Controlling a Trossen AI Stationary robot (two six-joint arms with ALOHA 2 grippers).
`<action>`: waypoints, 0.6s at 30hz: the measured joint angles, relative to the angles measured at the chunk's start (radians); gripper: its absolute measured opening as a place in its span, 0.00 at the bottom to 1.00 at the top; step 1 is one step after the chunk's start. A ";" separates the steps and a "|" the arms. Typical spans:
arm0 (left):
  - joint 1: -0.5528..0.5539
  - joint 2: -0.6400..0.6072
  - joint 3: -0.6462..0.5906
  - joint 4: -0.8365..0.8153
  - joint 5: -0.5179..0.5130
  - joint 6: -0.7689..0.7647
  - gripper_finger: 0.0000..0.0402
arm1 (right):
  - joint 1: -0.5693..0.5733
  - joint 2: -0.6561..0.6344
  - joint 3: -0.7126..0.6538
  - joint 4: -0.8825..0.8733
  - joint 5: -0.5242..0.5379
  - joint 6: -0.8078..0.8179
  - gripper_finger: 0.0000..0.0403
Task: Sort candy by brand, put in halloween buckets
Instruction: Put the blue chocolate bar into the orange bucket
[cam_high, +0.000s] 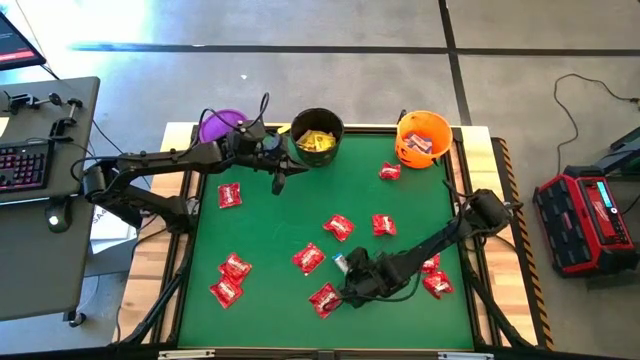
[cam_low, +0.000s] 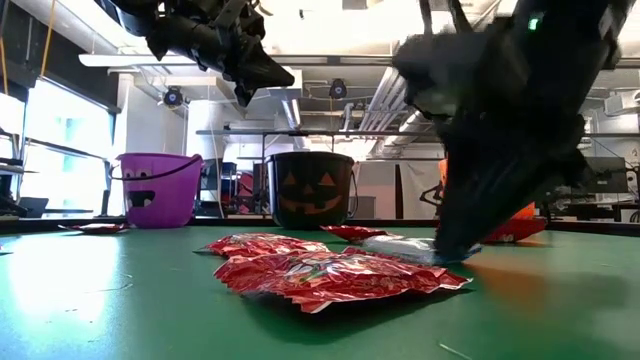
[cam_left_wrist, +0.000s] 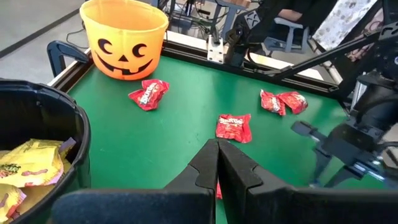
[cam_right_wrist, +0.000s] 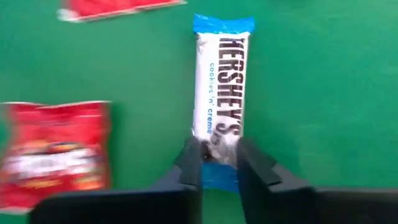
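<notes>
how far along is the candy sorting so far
Done: yellow packets lie in the black bucket. In hand: the right gripper has its jaws closed on the white-and-blue bar, which lies on the mat. Left: red packets scattered on the green mat. The left gripper, shut, hangs beside the black bucket.

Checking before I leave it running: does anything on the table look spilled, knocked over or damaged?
Nothing stands out. All three buckets stand upright, and the loose red packets lie flat on the green mat, awaiting sorting.

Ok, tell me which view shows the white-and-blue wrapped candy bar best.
The right wrist view: the slim white-and-blue wrapped candy bar fills it, lettering readable, right hand pinching its end. The high view gives a sliver; the low view an edge; the left wrist view nothing.
</notes>
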 joint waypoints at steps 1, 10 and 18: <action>0.000 0.000 0.000 0.000 0.000 -0.011 0.00 | 0.001 -0.006 0.001 0.017 -0.024 -0.002 0.06; 0.000 0.000 0.000 0.003 0.000 -0.020 0.00 | -0.012 -0.013 0.064 0.032 -0.060 0.002 0.00; 0.000 0.000 0.000 0.003 0.000 -0.009 0.00 | -0.051 -0.016 0.167 -0.060 -0.064 -0.023 0.00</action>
